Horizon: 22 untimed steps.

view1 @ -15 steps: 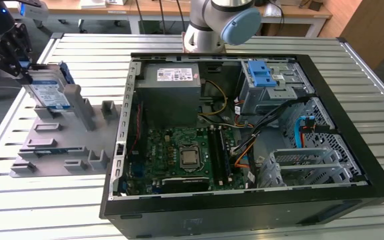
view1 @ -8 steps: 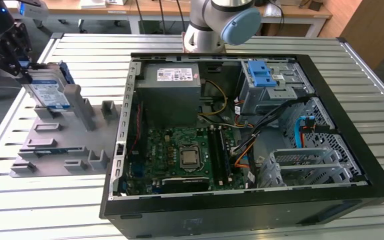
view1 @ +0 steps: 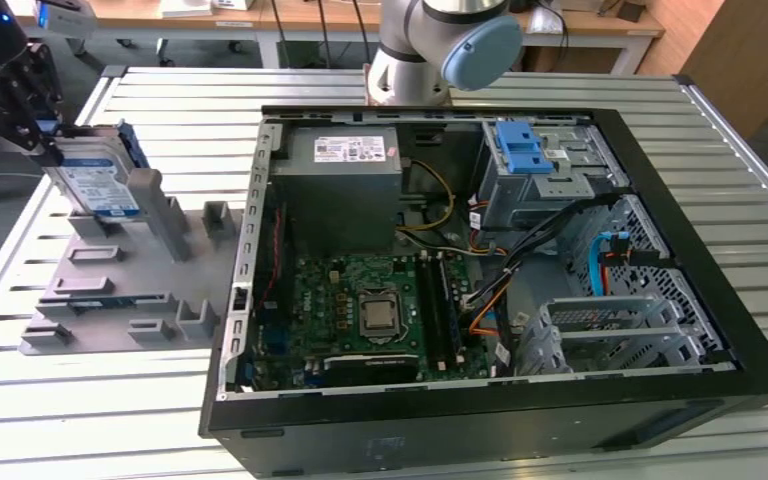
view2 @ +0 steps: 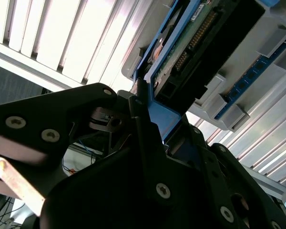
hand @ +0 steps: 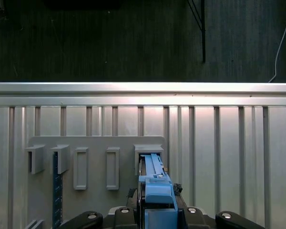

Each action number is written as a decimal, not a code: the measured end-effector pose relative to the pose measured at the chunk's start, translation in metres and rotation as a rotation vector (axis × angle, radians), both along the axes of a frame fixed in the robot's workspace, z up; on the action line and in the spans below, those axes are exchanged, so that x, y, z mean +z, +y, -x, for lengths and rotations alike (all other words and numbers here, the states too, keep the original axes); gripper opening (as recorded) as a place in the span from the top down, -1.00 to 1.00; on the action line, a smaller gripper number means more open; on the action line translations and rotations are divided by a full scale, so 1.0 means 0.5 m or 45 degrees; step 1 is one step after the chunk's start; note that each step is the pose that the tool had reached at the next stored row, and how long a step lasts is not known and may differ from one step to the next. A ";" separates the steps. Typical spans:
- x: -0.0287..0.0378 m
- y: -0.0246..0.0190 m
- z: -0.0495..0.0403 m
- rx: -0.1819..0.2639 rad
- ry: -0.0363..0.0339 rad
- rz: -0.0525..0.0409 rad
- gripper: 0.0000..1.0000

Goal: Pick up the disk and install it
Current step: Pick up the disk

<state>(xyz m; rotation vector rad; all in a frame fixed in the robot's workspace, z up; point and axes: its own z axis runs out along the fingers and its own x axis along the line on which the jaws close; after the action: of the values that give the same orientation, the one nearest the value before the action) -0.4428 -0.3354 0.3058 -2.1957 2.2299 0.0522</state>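
Blue-framed metal, the disk (view1: 97, 185) stands on edge in the end slot of the grey rack (view1: 104, 330), the tool (view1: 45, 148) clamped on its bracket edge; probably stiff, dense, shock-sensitive, best gripped by that frame.

Surface (view1: 104, 420): silver metal, long parallel slats with dark gaps between them; same slats in the first wrist view (hand: 219, 143). Two things lie directly on it.

Grey holder plate (view1: 117, 300): flat, with raised slotted blocks. One end sits directly beneath the gripper (view1: 48, 150) and the rest extends away from it. In the first wrist view its blocks stand in a row just ahead of the gripper.

Black computer case (view1: 491, 425): on its side, open face up. It rests just past the plate's far edge, well apart from the gripper.

Bare slats show around both.
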 end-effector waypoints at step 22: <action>0.010 0.0001 0.000 0.000 -0.0003 0.000 0.26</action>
<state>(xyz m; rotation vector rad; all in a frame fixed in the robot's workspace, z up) -0.4429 -0.3353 0.3107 -2.1956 2.2298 0.0520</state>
